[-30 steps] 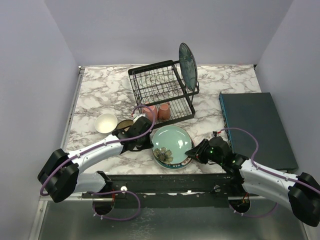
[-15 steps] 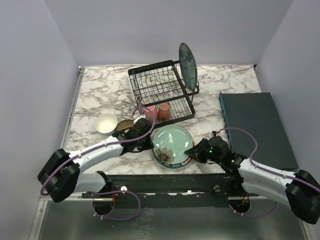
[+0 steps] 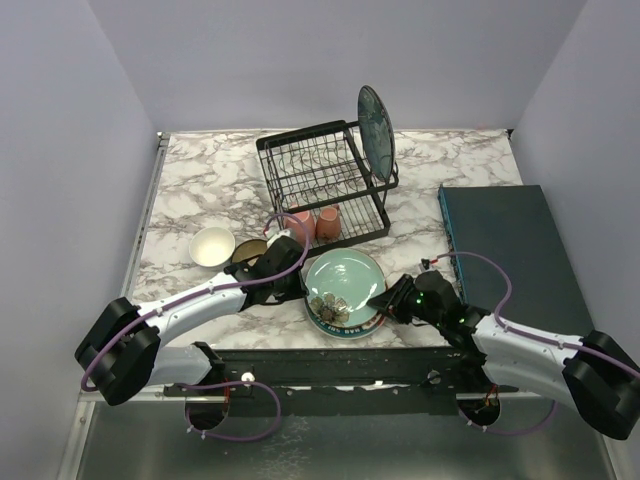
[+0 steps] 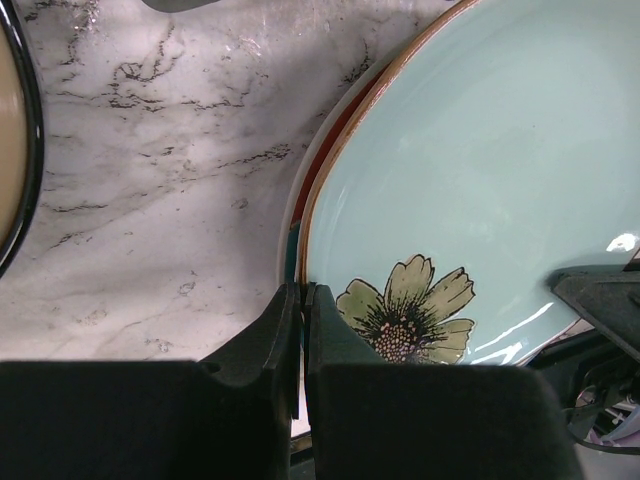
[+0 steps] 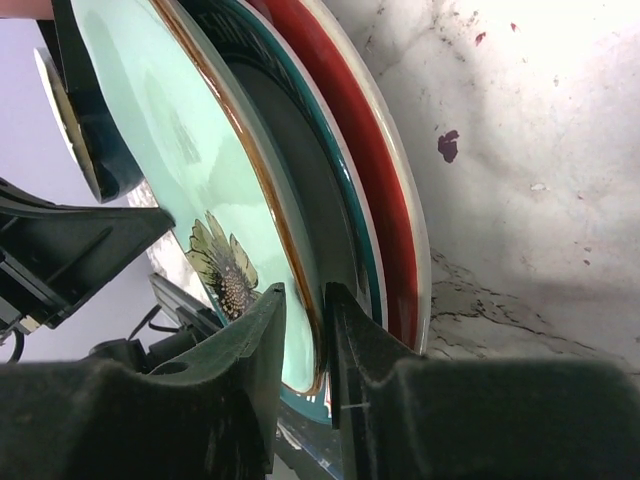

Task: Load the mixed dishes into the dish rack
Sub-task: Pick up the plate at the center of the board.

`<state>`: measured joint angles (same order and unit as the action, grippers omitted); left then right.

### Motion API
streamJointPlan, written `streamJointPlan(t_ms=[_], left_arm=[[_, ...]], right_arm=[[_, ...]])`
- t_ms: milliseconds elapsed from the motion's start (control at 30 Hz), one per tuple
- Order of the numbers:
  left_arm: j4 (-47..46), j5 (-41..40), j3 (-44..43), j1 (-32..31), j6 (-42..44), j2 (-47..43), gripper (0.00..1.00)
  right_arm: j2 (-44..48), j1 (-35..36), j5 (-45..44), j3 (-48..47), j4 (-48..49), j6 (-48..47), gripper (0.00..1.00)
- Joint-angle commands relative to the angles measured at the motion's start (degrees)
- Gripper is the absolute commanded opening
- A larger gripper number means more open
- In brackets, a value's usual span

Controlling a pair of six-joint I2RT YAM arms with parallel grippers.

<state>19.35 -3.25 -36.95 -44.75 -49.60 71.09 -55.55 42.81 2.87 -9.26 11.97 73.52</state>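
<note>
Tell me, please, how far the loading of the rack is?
Done: a dark plate stands in the dish rack; two pink mugs seem to sit on its lower tray. In hand: the left gripper pinches the flowered plate. Left: that plate, the red plate beneath, white bowl, dark bowl.

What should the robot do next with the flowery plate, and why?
Probably lift the pale green flowered round plate a little off the stack with the red round plate: the left gripper pinches its rim, and the black wire dish rack waits behind.
</note>
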Motion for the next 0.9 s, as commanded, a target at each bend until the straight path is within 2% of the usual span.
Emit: streamJointPlan(t_ms=[0,367,633,867], left_arm=[[5.56,0.60,2.94,-0.08,2.06,1.33,0.00],[5.53,1.11,2.92,-0.08,2.74,1.17,0.00],[5.63,1.40,2.59,-0.12,3.29,0.88,0.00],[5.65,1.57,2.19,-0.07,3.46,0.46,0.00]], right_arm=[[-1.26,0.18,-2.07,-1.18,3.02,-3.91,0.29],[-1.49,0.17,-4.59,-1.88,9.98,-9.86,0.32],[-2.82,0.19,-0.77,-0.41,20.23,-14.46,0.32],[-6.76,0.19,2.11,-1.03,23.75,-15.17,0.32]])
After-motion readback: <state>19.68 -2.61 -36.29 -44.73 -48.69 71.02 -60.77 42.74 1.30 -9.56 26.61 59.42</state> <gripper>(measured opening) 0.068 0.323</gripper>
